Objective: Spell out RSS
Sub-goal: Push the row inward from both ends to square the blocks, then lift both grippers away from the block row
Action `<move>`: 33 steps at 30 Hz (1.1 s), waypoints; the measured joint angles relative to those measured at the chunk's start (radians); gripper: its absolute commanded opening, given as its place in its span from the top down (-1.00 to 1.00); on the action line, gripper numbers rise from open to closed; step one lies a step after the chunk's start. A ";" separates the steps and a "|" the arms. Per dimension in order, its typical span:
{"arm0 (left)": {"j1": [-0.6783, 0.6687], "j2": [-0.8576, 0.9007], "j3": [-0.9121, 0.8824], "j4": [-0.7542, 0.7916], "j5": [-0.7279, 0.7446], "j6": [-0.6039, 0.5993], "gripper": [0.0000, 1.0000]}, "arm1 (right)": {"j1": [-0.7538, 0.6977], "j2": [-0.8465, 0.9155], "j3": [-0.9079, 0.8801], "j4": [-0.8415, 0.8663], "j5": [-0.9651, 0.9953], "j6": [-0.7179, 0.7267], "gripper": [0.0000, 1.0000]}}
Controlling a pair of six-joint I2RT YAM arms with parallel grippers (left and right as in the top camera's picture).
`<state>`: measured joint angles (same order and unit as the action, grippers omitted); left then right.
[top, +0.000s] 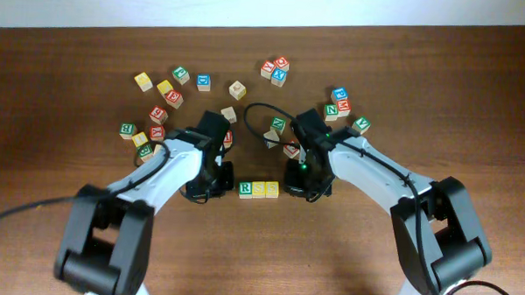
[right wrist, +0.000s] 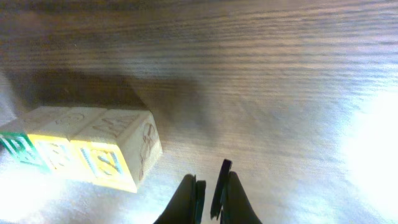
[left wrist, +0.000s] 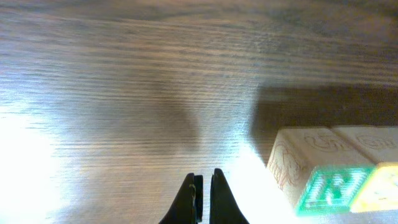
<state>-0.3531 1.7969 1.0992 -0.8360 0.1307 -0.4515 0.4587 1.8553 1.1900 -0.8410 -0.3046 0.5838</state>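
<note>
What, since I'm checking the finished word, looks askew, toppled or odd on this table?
Nothing stands out. The R cube and two S cubes sit flush in a straight row between the left gripper and right gripper, both shut and clear of them. The spare cubes behind lie loosely scattered.

The surface [left wrist: 124,74] is dark wood with fine straight grain, glossy enough to glare under light. The cubes [top: 258,189] are pale bare wood with painted faces. The arms [top: 367,164] look like smooth white plastic.
</note>
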 measured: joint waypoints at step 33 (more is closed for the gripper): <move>0.095 -0.703 0.023 -0.260 -0.065 0.006 -0.98 | -0.002 -1.160 0.148 -0.745 0.189 0.019 -0.97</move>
<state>-0.2584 1.0939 1.1225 -1.0958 0.0658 -0.4450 0.4568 0.6956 1.3376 -1.5860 -0.1158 0.6025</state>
